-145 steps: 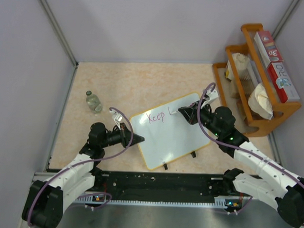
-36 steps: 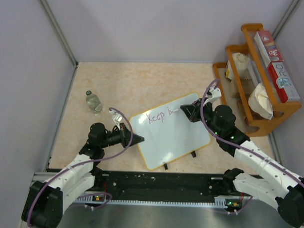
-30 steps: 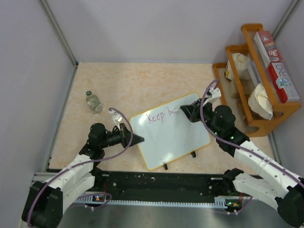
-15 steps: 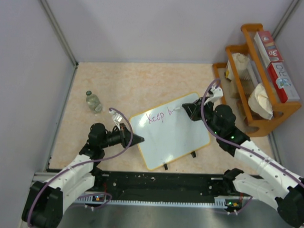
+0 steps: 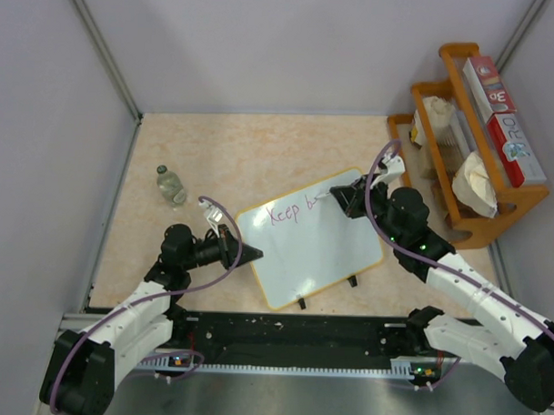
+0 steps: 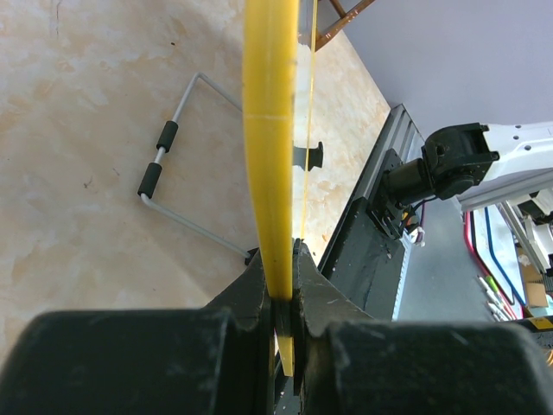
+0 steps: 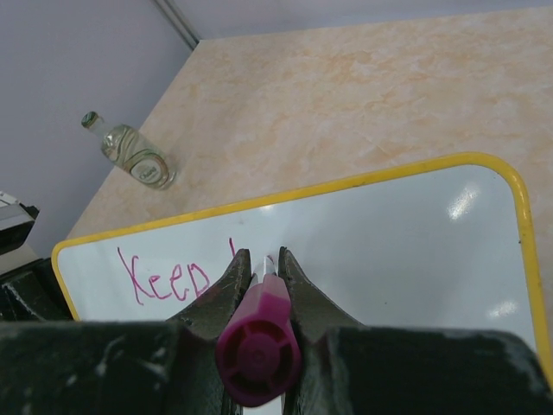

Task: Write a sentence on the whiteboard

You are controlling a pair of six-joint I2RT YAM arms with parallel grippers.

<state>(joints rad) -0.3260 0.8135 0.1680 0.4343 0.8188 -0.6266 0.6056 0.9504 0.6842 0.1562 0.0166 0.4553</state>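
A glass bottle (image 5: 171, 185) lies well left of the whiteboard (image 5: 323, 255). The left gripper (image 5: 253, 254) is pinched narrow on the whiteboard's yellow left rim. The sentence (image 5: 290, 211), "Keep" and one further stroke, runs along its far edge. Just right of that stroke, the right gripper (image 7: 263, 262) grips a purple marker (image 7: 259, 344), whose tip is at the surface; I cannot tell whether it touches.

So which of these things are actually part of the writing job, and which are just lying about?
In the job: the whiteboard, the sentence (so far "Keep b"), the marker in the right gripper, the left gripper clamping the board's rim.
Lying about: the glass bottle, the wooden rack with its boxes.
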